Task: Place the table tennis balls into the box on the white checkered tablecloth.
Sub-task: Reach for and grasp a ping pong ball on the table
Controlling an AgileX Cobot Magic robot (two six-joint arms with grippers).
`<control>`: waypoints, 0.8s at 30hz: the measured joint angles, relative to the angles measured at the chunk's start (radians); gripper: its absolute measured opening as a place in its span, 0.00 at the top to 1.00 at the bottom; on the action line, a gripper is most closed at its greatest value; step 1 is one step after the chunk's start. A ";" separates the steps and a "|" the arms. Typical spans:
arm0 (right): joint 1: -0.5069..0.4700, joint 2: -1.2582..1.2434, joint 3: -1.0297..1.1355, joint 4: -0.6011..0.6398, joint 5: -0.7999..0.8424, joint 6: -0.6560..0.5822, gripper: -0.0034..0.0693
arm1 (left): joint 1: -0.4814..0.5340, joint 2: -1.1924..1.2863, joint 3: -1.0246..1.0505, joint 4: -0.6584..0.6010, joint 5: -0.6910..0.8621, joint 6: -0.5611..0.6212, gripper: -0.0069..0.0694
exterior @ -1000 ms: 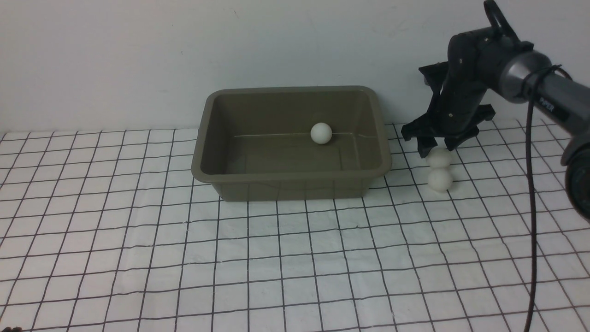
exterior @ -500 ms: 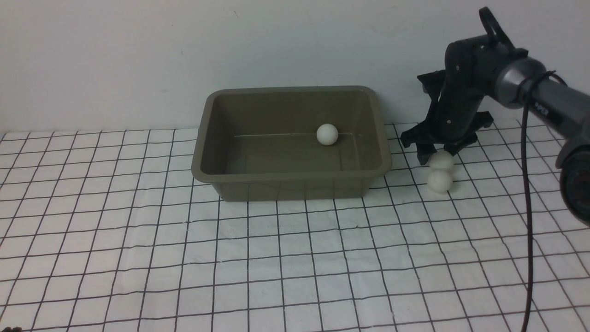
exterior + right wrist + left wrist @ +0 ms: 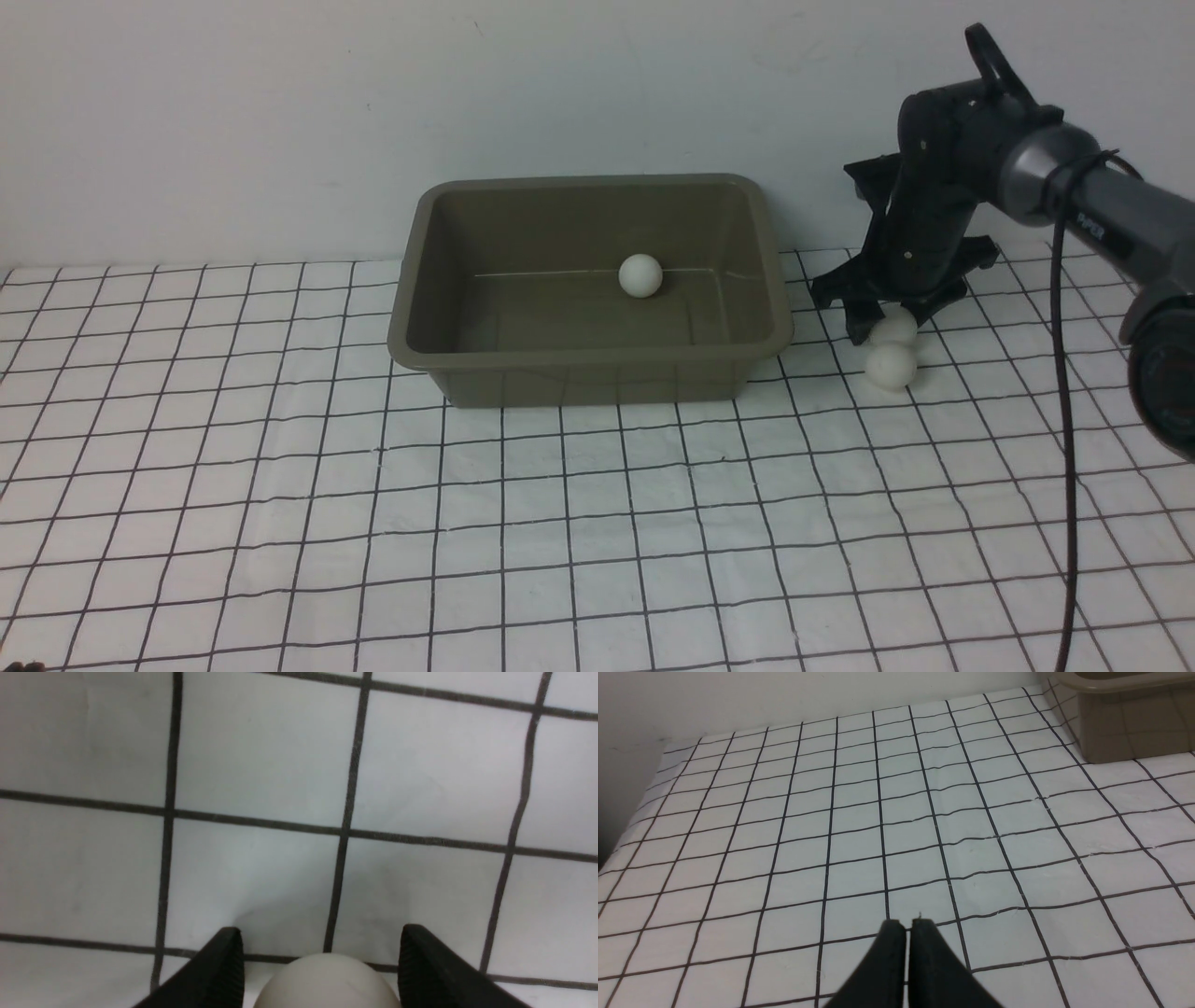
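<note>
- A plain pale wall (image 3: 280,112) stands behind a surface covered by a white checked tablecloth (image 3: 597,523), slightly wrinkled.
- The olive-grey box (image 3: 588,364) sits on the cloth close to the wall, open side up.
- One white ball (image 3: 640,275) lies inside the box, near its far wall.
- Two more lie on the cloth just right of the box, one behind the other and seemingly touching: the far ball (image 3: 898,325) and the near ball (image 3: 890,366).
- The right claw (image 3: 885,322) points down over the far ball, its fingers (image 3: 219,970) spread on either side of it.
- The left claw (image 3: 908,924) is outside the front view; its wrist camera shows the fingers pressed together, holding nothing, above the cloth, with a corner of the box in the distance.
</note>
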 joint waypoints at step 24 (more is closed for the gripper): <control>0.014 -0.040 -0.235 0.127 0.028 -0.032 0.46 | 0.000 0.000 0.000 0.000 0.000 0.000 0.91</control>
